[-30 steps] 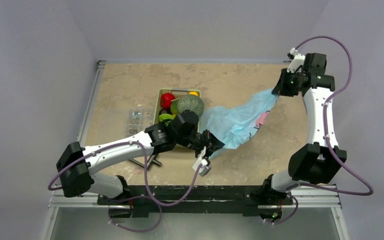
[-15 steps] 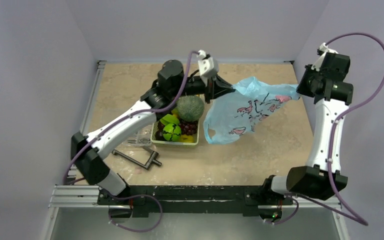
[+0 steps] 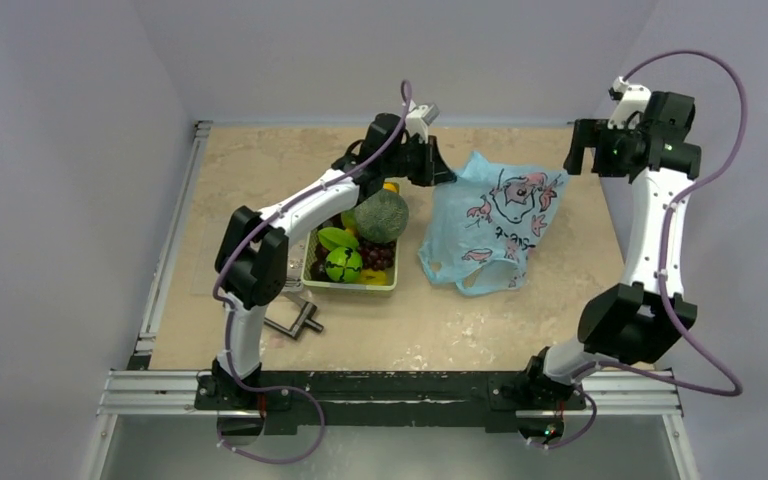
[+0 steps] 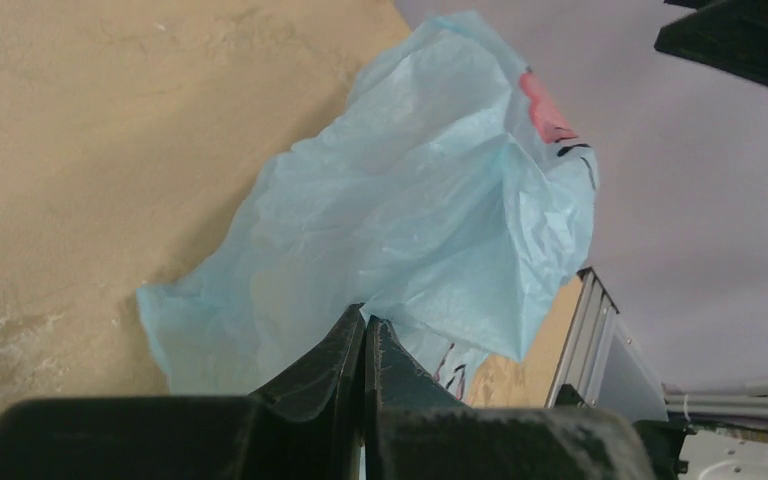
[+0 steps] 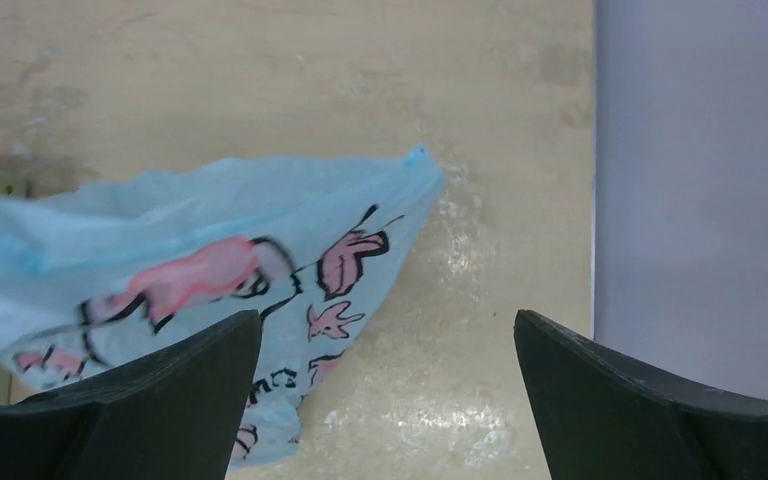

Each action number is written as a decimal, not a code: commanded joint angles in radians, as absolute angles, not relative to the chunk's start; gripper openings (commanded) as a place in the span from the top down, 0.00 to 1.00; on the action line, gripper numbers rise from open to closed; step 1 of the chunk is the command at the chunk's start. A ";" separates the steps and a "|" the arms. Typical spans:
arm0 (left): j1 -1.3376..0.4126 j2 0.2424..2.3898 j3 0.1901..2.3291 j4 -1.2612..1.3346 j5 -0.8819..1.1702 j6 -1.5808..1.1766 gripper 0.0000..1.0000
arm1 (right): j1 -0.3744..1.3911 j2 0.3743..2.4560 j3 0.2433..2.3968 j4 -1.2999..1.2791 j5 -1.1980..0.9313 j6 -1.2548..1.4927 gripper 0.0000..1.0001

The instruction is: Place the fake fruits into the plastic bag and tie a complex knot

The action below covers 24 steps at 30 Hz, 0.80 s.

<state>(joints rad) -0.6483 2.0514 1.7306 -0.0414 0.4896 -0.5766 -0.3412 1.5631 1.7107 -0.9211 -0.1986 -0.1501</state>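
Note:
The light-blue plastic bag (image 3: 495,215) with pink cartoon figures droops on the table right of centre. My left gripper (image 3: 442,172) is shut on its upper left edge; in the left wrist view the fingertips (image 4: 365,325) pinch the crinkled plastic bag (image 4: 430,220). My right gripper (image 3: 578,157) stands open, apart from the bag's right corner. Bare table and part of the plastic bag show between its fingers (image 5: 160,390), with the rest of the bag (image 5: 190,265) to their left. The fake fruits lie in a green basket (image 3: 312,272): netted melon (image 3: 380,215), green ball (image 3: 343,264), dark grapes (image 3: 378,255). A knot is out of view.
A metal clamp-like tool (image 3: 295,318) lies on the table in front of the basket. The left arm stretches over the basket's far side. The table's far edge and right wall are close to the right gripper.
My right gripper has opened and let go of the bag, whose right side has sagged down. My left arm has swung from the table's front to the far side, still pinching the bag.

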 commanded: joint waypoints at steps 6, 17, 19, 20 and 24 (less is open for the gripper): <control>-0.640 2.047 1.877 -0.034 0.463 -0.642 0.59 | -0.304 1.204 1.371 -0.891 -0.592 -0.782 0.01; -0.573 1.879 2.014 -0.108 0.420 -0.386 0.00 | -0.064 0.921 1.034 -0.709 -0.558 -1.226 0.01; -0.552 1.849 2.051 -0.190 0.418 -0.332 0.00 | -0.056 0.935 1.011 -0.715 -0.586 -1.363 0.01; -0.539 1.835 2.060 -0.225 0.424 -0.309 0.00 | -0.053 0.938 0.986 -0.724 -0.606 -1.456 0.01; -0.488 1.735 1.997 -0.311 0.453 -0.283 0.00 | -0.019 0.906 0.820 -0.590 -0.673 -1.753 0.01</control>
